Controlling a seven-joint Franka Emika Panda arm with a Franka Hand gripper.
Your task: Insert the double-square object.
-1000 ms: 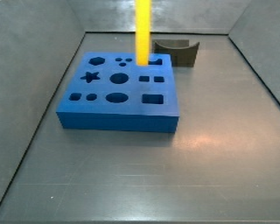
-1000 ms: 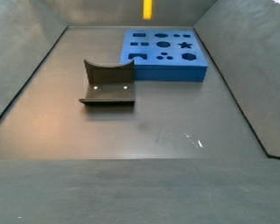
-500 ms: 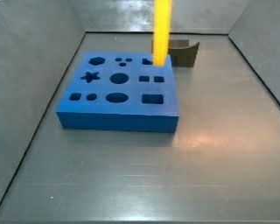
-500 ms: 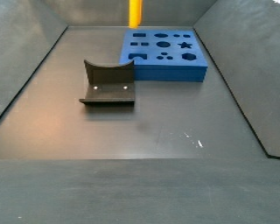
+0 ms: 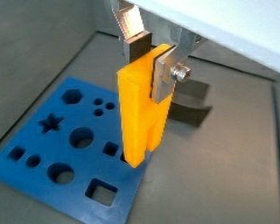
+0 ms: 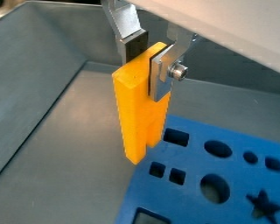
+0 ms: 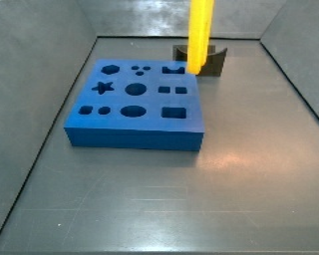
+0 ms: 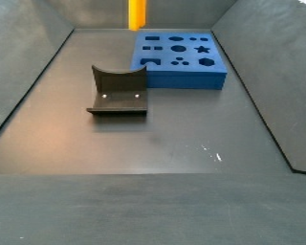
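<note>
Yellow double-square object [image 5: 143,109] clamped upright in end effector [image 5: 152,54]; top cropped in side views, end effector unseen there.

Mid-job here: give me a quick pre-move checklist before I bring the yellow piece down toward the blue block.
1. Grip: gripper shut on the double-square object, fingers clamping its top: ok.
2. Piece upright, not tilted, in both wrist views: ok.
3. Piece clear of the blue block, hanging in the air: ok.
4. Over its matching hole: not ok; in a side view its lower end sits beside the block, near the dark grey curved holder.
5. Block holes unobstructed: ok.
6. Which hole fits: the pair of small square holes.
</note>
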